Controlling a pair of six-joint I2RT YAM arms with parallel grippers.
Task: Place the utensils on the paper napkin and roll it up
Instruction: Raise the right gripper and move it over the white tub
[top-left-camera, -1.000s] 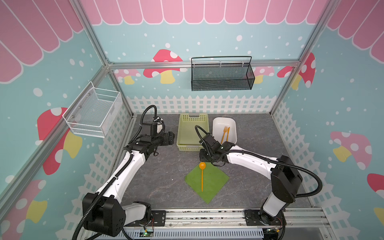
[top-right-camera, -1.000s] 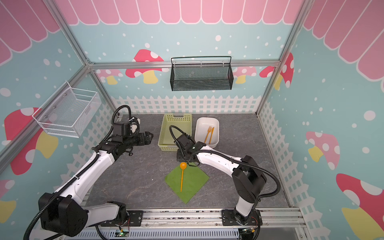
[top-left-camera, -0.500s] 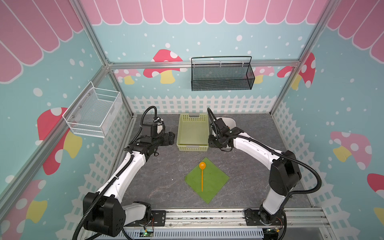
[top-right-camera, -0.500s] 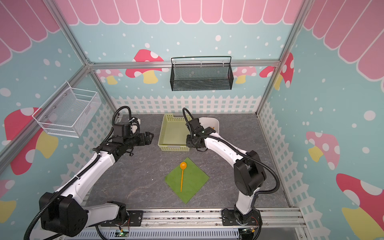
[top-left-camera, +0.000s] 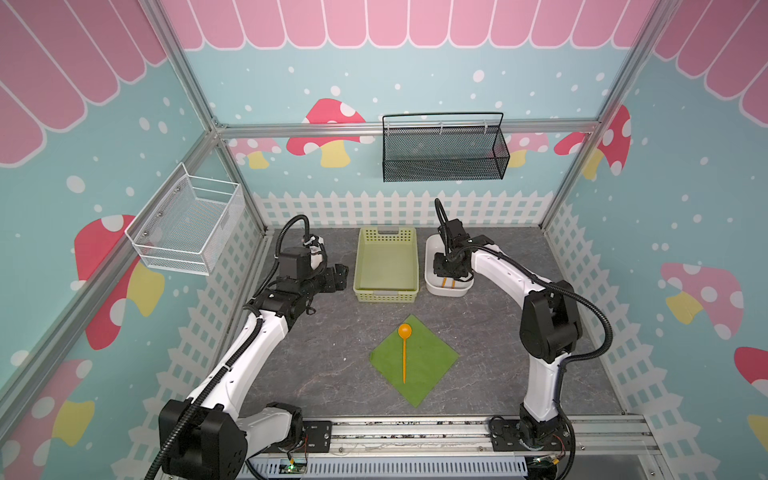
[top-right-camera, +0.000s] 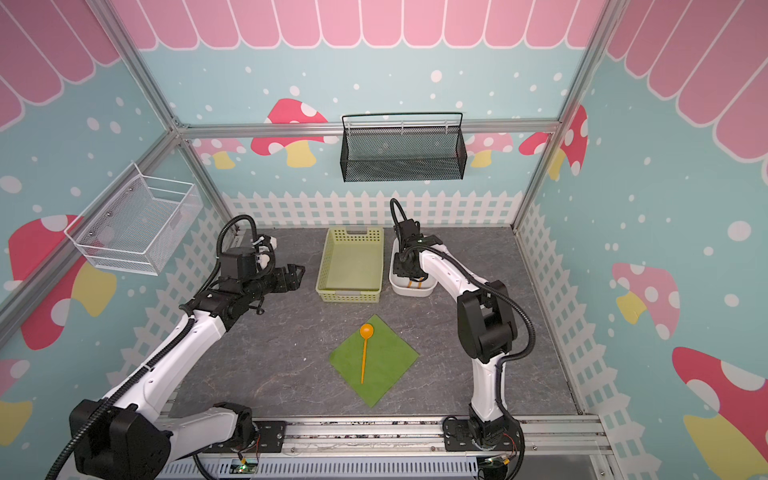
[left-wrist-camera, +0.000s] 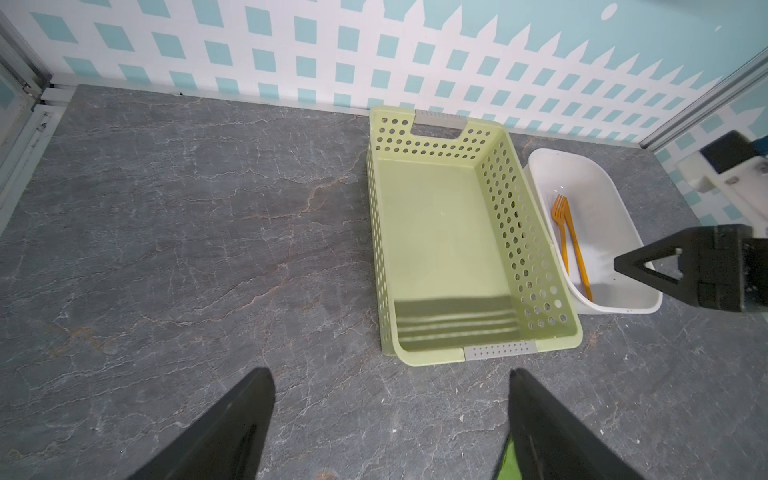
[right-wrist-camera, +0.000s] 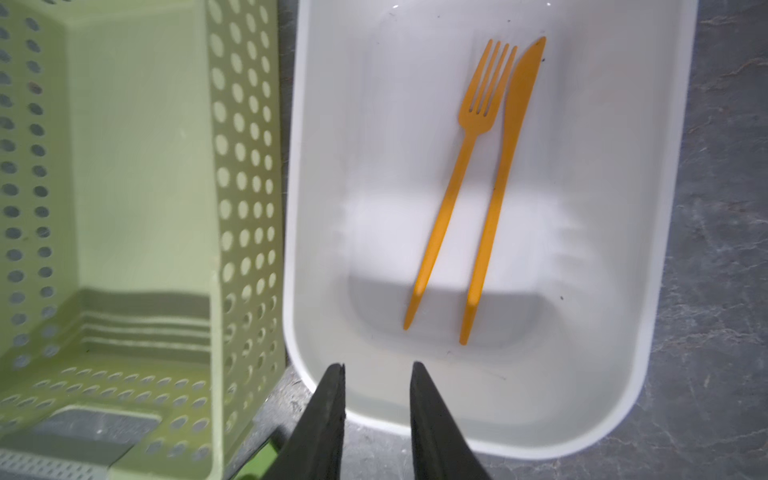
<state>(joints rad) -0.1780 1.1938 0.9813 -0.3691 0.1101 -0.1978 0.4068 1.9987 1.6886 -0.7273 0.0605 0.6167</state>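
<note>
The green paper napkin (top-left-camera: 432, 365) (top-right-camera: 386, 370) lies as a diamond at the table's front centre. An orange spoon (top-left-camera: 404, 353) (top-right-camera: 364, 353) rests on it, bowl toward the back. The orange fork (right-wrist-camera: 457, 178) (left-wrist-camera: 562, 232) and knife (right-wrist-camera: 503, 178) (left-wrist-camera: 579, 257) lie side by side in the white dish (top-left-camera: 451, 293) (right-wrist-camera: 498, 432). My right gripper (top-left-camera: 449, 274) (right-wrist-camera: 377, 370) hovers over the dish's near end, its fingers a narrow gap apart and empty. My left gripper (top-left-camera: 340, 276) (left-wrist-camera: 390, 374) hangs wide open and empty left of the basket.
A pale yellow-green perforated basket (top-left-camera: 384, 296) (left-wrist-camera: 490, 351) stands empty directly left of the dish. A black mesh basket (top-left-camera: 444, 153) hangs on the back wall and a white wire basket (top-left-camera: 187, 224) on the left wall. White fence panels edge the table.
My right gripper has moved from just behind the spoon on the napkin back to above the white dish. The left arm, spoon and napkin have stayed put.
</note>
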